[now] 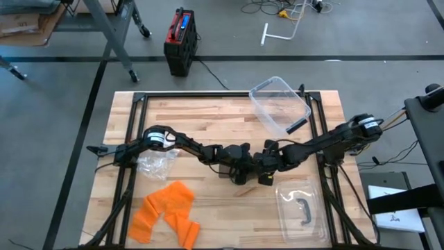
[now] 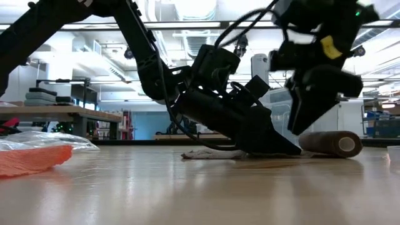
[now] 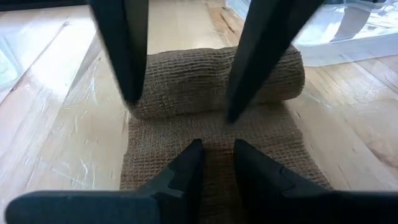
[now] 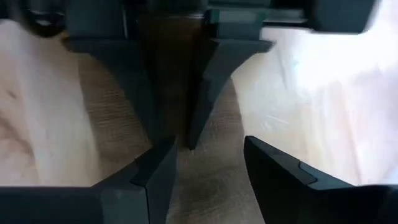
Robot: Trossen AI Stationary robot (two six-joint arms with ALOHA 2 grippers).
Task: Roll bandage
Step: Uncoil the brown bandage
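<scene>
**Both grippers meet over the bandage at table centre**

High view: a clear tub [image 1: 279,103] is empty; left gripper [image 1: 241,169] and right gripper [image 1: 267,170] meet mid-table.

Low view: rolled bandage [image 2: 331,143] lies on the table, behind the grippers.

Left wrist: fingers narrowly parted, tips on the unrolled strip.

Right wrist: fingers spread, straddling the strip, gripping nothing.

In the high view both grippers meet at the table [image 1: 208,114] centre, a clear bin [image 1: 279,104] to their upper right, a lid [image 1: 302,208] at lower right, orange cloth [image 1: 166,212] at lower left.
</scene>
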